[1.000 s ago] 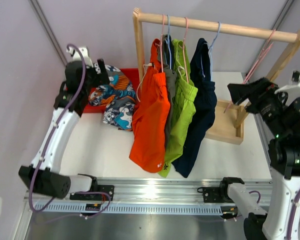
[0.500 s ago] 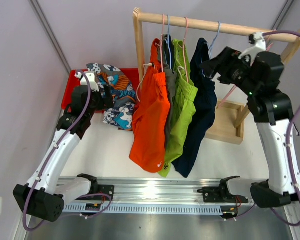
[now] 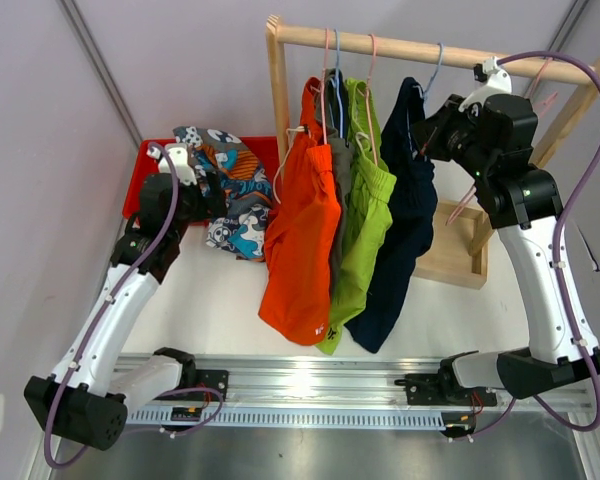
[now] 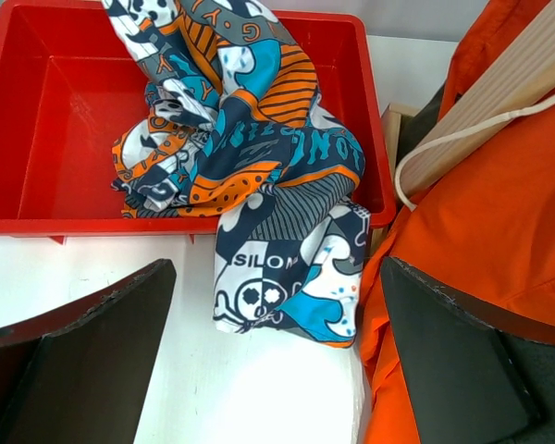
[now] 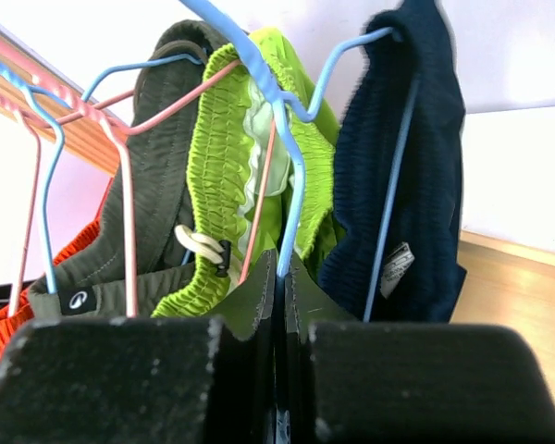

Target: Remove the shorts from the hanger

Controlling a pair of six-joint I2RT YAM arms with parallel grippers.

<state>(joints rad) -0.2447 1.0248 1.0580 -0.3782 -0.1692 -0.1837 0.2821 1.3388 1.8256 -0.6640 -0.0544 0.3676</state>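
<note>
Navy shorts (image 3: 410,200) hang on a blue hanger (image 5: 289,185) pinched in the right claw (image 5: 279,270), beside lime (image 3: 365,220), grey (image 3: 339,170) and orange shorts (image 3: 300,240) on the wooden rail (image 3: 460,57). Printed shorts (image 4: 259,157) spill over the red bin (image 4: 37,111) below the gaping left claw (image 4: 277,268).

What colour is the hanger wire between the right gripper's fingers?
Light blue. The hanger wire shows best in the right wrist view.

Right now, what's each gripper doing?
Left gripper: open, holding nothing.
Right gripper: shut on the blue hanger.
</note>
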